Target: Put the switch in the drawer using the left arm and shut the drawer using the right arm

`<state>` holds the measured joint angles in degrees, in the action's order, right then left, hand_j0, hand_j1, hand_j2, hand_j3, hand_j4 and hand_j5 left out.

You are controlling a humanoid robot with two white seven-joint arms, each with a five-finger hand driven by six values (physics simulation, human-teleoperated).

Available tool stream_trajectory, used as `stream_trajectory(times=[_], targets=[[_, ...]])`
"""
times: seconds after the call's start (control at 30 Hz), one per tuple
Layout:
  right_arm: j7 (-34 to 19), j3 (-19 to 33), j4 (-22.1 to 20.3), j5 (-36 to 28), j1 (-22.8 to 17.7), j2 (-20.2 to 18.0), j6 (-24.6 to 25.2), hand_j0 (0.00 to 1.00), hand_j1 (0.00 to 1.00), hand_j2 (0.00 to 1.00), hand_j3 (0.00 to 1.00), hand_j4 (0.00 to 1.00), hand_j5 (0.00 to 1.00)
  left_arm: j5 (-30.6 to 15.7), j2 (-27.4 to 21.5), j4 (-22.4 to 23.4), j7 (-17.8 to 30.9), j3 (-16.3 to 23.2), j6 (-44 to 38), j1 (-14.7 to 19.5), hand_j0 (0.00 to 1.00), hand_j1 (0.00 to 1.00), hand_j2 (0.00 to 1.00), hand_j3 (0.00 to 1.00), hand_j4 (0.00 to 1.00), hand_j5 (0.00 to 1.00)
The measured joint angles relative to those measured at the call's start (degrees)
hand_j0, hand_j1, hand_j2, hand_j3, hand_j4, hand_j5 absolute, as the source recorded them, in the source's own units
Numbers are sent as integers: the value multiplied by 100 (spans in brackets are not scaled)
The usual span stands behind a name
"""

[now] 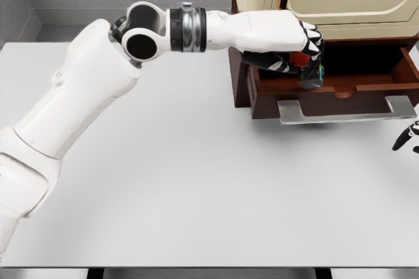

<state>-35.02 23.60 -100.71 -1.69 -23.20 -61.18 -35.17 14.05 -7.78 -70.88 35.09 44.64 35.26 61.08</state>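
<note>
White left hand (302, 48) grips the switch (309, 69) over open drawer (340, 92).

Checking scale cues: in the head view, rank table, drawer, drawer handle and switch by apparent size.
1. table
2. drawer
3. handle
4. switch, partly hidden by the left hand, yet clearly smallest.

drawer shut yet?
No, the drawer stands pulled out, and the left hand holds the switch over its open compartment.

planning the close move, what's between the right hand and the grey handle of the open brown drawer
Nothing: in the head view only bare white table separates the right hand from the grey drawer handle of the open brown wooden drawer.
</note>
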Motion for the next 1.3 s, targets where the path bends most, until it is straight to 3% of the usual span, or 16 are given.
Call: stream_trajectory(times=[0.63, 0.77, 0.9, 1.17, 1.3], targets=[[0, -81, 0, 5, 0, -2, 0, 55, 55, 55, 55, 55, 55, 459, 728, 1044, -4, -272, -6, 123, 38, 38, 38, 38, 38, 38], [0, -82, 0, 4, 26, -2, 0, 55, 55, 55, 55, 55, 55, 474, 766, 1129, -6, -279, -8, 114, 52, 52, 52, 52, 52, 52], [0, -83, 0, 5, 26, -2, 0, 55, 55, 55, 55, 55, 55, 477, 775, 1188, -6, -284, -7, 114, 75, 75, 75, 75, 75, 75], [0, -83, 0, 4, 26, -2, 0, 55, 55, 55, 55, 55, 55, 471, 778, 1193, -6, -288, -8, 123, 85, 85, 85, 85, 85, 85], [0, -83, 0, 5, 18, -2, 0, 55, 55, 55, 55, 55, 55, 515, 779, 1190, -6, -273, -9, 114, 85, 85, 85, 85, 85, 85]])
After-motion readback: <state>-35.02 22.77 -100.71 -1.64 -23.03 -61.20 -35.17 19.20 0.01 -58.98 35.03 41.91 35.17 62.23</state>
